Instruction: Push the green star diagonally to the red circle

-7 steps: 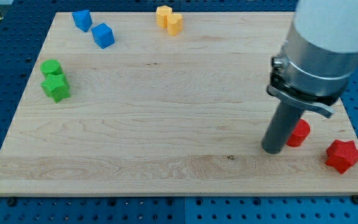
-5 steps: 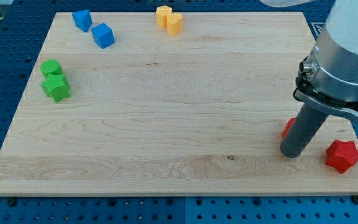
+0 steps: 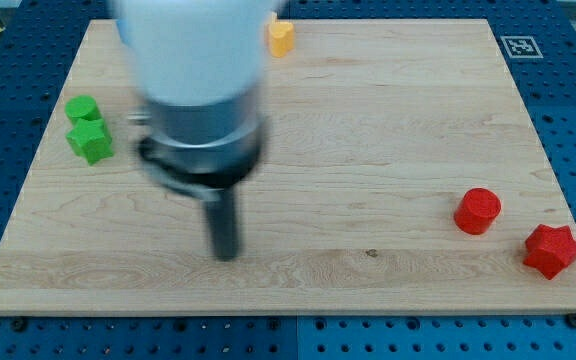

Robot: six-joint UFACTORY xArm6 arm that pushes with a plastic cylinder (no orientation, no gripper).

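The green star (image 3: 91,141) lies near the board's left edge, just below a green round block (image 3: 81,109) that touches it. The red circle (image 3: 478,211) sits at the lower right of the board. My tip (image 3: 226,254) is sweeping across the wood at lower centre-left, well to the right of and below the green star and far left of the red circle. The arm is blurred with motion.
A red star (image 3: 552,250) lies at the lower right corner, beside the red circle. A yellow block (image 3: 281,37) shows at the view's top, partly behind the arm. The arm's body hides the blue blocks at top left. The wooden board (image 3: 368,120) fills the view.
My tip has swept from beside the red circle at lower right across the board to the lower centre-left. The red circle is now uncovered. No block has moved.
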